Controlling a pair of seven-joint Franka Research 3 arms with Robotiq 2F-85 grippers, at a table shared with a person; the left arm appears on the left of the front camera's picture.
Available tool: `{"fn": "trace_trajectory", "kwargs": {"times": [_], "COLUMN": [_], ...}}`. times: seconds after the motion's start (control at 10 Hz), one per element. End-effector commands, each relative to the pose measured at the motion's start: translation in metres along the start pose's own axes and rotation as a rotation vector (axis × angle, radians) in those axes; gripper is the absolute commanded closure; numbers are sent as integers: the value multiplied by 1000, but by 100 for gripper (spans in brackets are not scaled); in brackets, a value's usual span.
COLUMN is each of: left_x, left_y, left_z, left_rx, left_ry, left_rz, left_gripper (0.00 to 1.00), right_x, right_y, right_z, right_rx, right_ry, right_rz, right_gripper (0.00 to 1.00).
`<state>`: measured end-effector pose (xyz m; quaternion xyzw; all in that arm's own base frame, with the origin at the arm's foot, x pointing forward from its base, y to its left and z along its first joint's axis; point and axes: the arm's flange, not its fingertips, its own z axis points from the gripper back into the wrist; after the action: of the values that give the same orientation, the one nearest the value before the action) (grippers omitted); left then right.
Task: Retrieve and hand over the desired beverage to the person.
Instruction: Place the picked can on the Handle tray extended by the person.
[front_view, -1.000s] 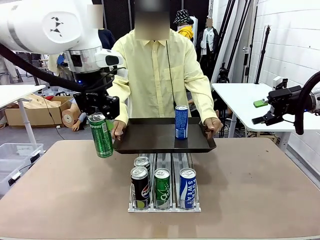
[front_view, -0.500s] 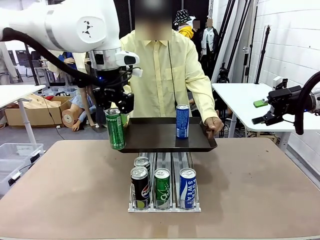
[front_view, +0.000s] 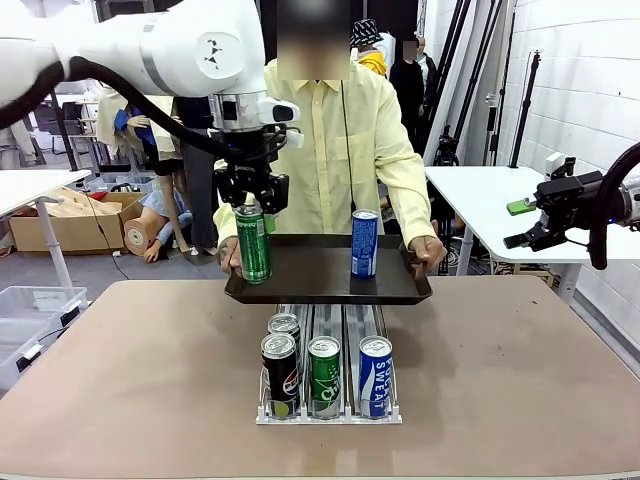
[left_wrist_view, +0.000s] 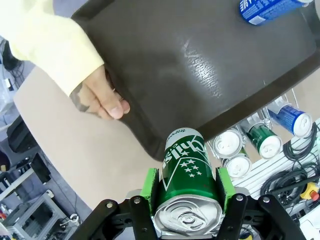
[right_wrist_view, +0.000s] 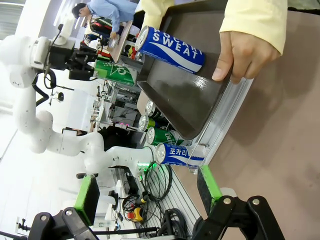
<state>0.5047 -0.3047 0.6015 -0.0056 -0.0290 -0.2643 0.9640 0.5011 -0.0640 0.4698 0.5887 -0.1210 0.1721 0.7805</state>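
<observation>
- Nearest the robot's edge of the table (front_view: 520, 380), a clear rack (front_view: 330, 412) held four cans in its lanes: a dark can (front_view: 279, 372) at the front of the left lane with another can (front_view: 285, 328) behind it, a green one (front_view: 324, 374) in the middle lane and a blue-and-white one (front_view: 375, 374) in the right lane.
- Beyond the rack, a dark tray (front_view: 320, 283) was held level above the table by the person (front_view: 320, 150), one hand (front_view: 427, 250) gripping its right edge and the other hand (left_wrist_view: 100, 97) its left edge.
- A blue Pocari Sweat can (front_view: 364, 243) stood upright on the right half of the tray.
- The left gripper (front_view: 253, 197) had its green pads (left_wrist_view: 149, 183) pressed against both sides of a green can (front_view: 253, 245), clamped near the top; the can hung upright at the tray's left edge. Whether its base touched the tray surface could not be told.
- In the left wrist view the green can (left_wrist_view: 186, 180) sat over the tray's near-left corner, just beside the person's thumb.
- The right gripper (front_view: 520, 223) hung well off to the right, level with a white side table (front_view: 480, 200), its fingers (right_wrist_view: 86, 198) spread wide with nothing between them.
</observation>
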Motion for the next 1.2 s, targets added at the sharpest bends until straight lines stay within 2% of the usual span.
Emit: {"fn": "trace_trajectory", "kwargs": {"times": [0.0, 0.5, 1.1], "left_x": [26, 69, 104], "left_y": [2, 10, 17], "left_z": [9, -19, -42], "left_rx": [-2, -39, -13], "left_ry": [3, 3, -8], "left_rz": [-22, 11, 17], "left_gripper": [70, 70, 70], "right_x": [0, 0, 0], "right_y": [1, 1, 1], "right_z": [0, 0, 0], "right_rx": [4, 4, 4], "right_ry": [1, 1, 1], "right_rz": [0, 0, 0], "right_gripper": [0, 0, 0]}}
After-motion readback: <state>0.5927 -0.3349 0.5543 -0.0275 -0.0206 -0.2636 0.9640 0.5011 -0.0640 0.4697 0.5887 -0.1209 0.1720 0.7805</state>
